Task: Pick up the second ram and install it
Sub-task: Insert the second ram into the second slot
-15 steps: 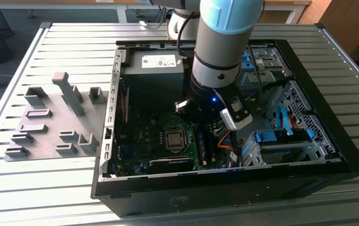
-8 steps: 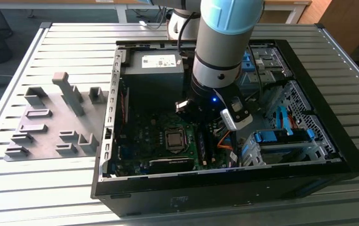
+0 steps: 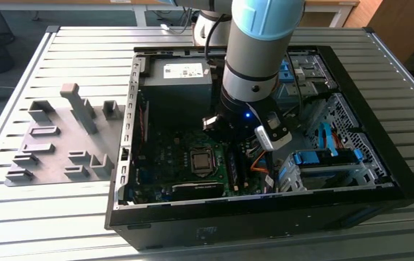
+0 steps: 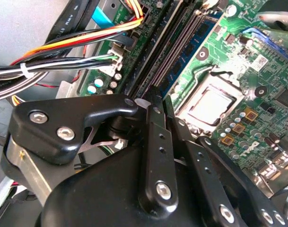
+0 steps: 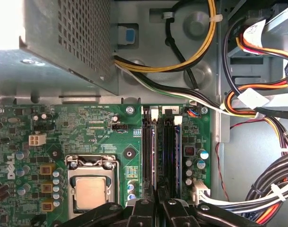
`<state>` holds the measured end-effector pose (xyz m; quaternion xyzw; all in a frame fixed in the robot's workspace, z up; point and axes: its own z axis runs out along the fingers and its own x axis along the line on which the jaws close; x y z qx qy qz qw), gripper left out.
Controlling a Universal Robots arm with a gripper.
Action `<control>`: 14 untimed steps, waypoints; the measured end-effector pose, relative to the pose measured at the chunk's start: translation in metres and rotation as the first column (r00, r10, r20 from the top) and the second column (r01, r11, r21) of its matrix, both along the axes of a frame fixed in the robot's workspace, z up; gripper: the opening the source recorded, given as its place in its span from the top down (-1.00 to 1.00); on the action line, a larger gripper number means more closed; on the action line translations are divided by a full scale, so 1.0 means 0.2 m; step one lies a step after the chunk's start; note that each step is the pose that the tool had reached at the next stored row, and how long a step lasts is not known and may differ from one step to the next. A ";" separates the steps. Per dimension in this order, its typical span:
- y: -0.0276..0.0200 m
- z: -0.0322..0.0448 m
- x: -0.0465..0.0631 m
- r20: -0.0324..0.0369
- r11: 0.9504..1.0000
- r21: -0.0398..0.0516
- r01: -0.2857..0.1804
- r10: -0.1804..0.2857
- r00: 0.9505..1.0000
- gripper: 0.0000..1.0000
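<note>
You are getting even daylight across the slatted table (image 3: 83,49), while the inside of the computer case (image 3: 214,217) is sitting in shadow. Glare is blowing out the power supply (image 5: 54,42) corner in the first wrist view; the processor (image 4: 212,106) is shining pale in the second wrist view.

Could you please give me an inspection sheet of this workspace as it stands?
surface: slatted metal table carrying an open computer case.
job's things: memory slots beside the processor; whether the second ram is carried cannot be told.
clutter: grey holder blocks at the exterior view's left.
grippers: gripper low over the slots.
cables: bundled wires beside the motherboard.
surroundings: wooden panel beyond the table.
</note>
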<state>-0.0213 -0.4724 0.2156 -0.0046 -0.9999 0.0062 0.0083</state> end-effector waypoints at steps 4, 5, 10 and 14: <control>0.000 -0.005 0.00 0.000 1.000 0.000 -0.009 0.009 1.000 0.72; 0.000 -0.006 0.00 0.000 1.000 0.000 -0.009 0.009 1.000 0.72; 0.000 -0.017 0.00 0.000 1.000 0.000 -0.009 0.009 1.000 0.72; 0.001 -0.018 0.00 0.000 1.000 0.000 -0.009 0.009 1.000 0.72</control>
